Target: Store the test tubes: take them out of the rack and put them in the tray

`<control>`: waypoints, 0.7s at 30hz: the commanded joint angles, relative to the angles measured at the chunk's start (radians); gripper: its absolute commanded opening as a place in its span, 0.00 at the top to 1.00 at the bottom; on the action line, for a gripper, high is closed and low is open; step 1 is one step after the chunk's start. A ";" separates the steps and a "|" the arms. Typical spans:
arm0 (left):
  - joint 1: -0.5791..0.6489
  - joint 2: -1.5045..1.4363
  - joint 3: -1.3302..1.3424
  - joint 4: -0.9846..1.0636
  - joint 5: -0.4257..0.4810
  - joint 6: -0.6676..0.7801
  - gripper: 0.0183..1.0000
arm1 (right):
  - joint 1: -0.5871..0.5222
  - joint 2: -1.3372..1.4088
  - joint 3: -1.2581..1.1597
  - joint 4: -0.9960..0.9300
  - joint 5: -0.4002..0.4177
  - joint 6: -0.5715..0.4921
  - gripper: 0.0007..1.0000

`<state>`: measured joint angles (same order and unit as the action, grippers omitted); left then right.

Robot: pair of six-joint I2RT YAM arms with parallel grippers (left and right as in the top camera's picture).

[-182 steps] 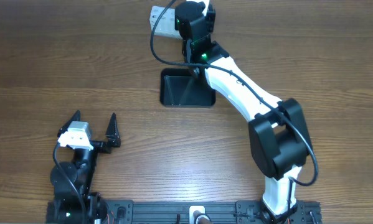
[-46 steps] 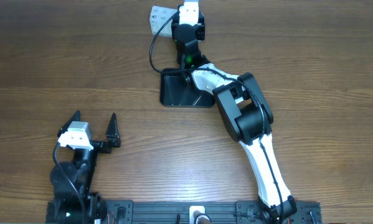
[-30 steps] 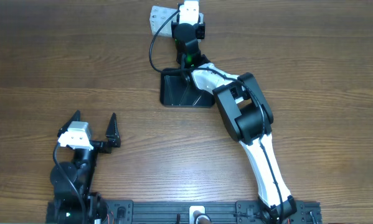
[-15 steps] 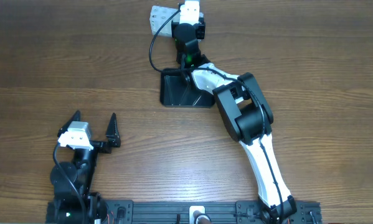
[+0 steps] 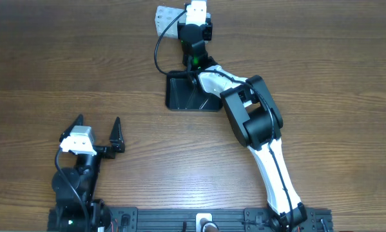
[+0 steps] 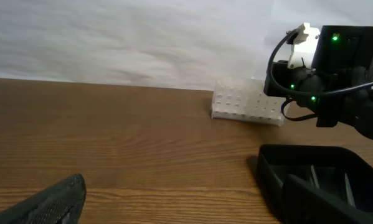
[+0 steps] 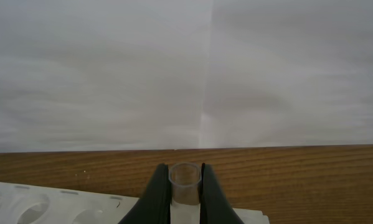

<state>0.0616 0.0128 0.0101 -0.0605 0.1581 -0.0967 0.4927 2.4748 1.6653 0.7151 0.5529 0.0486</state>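
Observation:
The white test tube rack point(image 5: 166, 20) stands at the table's far edge, seen side-on in the left wrist view as rack point(image 6: 246, 104). My right gripper point(image 7: 185, 179) is shut on the top of a clear test tube point(image 7: 185, 175) that stands upright at the edge of the rack point(image 7: 43, 204). The right wrist point(image 5: 196, 19) hangs over the rack's right end. The black tray point(image 5: 193, 92) lies just nearer than the rack; thin clear shapes lie inside the tray point(image 6: 317, 180). My left gripper point(image 5: 97, 127) rests open near its base, far from both.
The right arm point(image 5: 250, 116) stretches diagonally from the lower right across the tray's right side. A white wall backs the table's far edge. Bare wooden table surrounds the tray on the left and right.
Since six seconds ago the right arm has folded its elbow in and shifted its wrist slightly left over the rack. Over the last second my right gripper has closed.

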 commanded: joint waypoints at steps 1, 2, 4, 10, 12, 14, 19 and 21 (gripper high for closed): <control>0.005 -0.006 -0.004 -0.001 0.005 0.011 0.00 | 0.016 -0.040 0.024 -0.010 0.010 0.007 0.99; 0.005 -0.006 -0.004 -0.001 0.005 0.011 0.00 | 0.019 -0.044 0.024 -0.021 0.010 0.007 0.99; 0.005 -0.006 -0.004 -0.001 0.005 0.011 0.00 | 0.023 -0.054 0.024 -0.048 0.010 0.011 0.99; 0.005 -0.006 -0.004 -0.001 0.005 0.011 0.00 | 0.026 -0.098 0.024 -0.170 0.015 0.100 0.99; 0.005 -0.006 -0.004 -0.001 0.005 0.011 0.00 | 0.026 -0.110 0.024 -0.177 0.017 0.109 0.99; 0.005 -0.006 -0.004 -0.001 0.005 0.011 0.00 | 0.027 -0.119 0.024 -0.177 0.017 0.109 0.99; 0.005 -0.006 -0.004 -0.001 0.006 0.011 0.00 | 0.027 -0.142 0.024 -0.190 0.017 0.116 0.99; 0.005 -0.006 -0.004 -0.001 0.006 0.011 0.00 | 0.027 -0.155 0.024 -0.193 0.018 0.123 0.99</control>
<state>0.0616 0.0128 0.0105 -0.0605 0.1581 -0.0967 0.5114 2.4004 1.6699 0.5209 0.5606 0.1505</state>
